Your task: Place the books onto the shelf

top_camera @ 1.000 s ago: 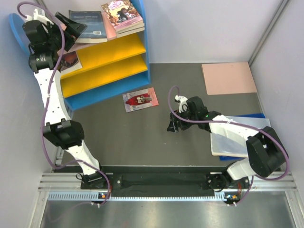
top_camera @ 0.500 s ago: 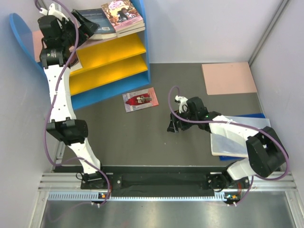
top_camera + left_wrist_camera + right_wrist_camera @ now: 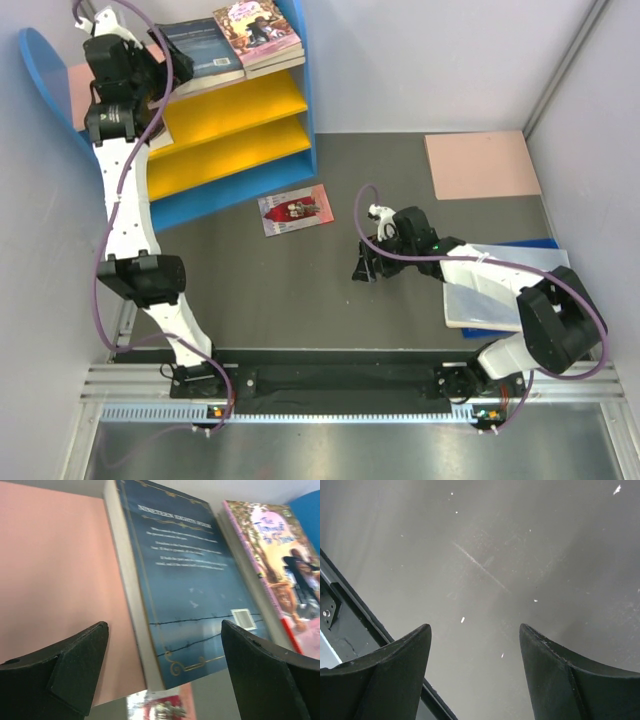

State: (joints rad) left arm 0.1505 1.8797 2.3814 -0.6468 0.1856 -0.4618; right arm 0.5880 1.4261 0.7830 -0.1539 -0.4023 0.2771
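Reaching up over the shelf (image 3: 300, 70), the left gripper (image 3: 164, 627) hangs just above its pink top board (image 3: 55, 570) with the fingers spread as wide as they go and nothing between them. Right under it lies the navy book (image 3: 190, 580), flat on that board, back cover up. Beside that one, toward the blue side panel, the pink-purple book (image 3: 257, 28) lies flat too, on top of at least one more book whose edge shows beneath it. The red-white book (image 3: 295, 209) is not on the shelf: it lies face up on the table (image 3: 300, 300), just in front of the shelf's lower corner.

Over on the other side, the right gripper (image 3: 475, 630) points down at bare tabletop, well apart from the red-white book. Its fingers stand partly apart and grip nothing. That arm stretches across a pale pad (image 3: 490, 290), and a pink board (image 3: 482, 165) lies flat farther back by the wall.
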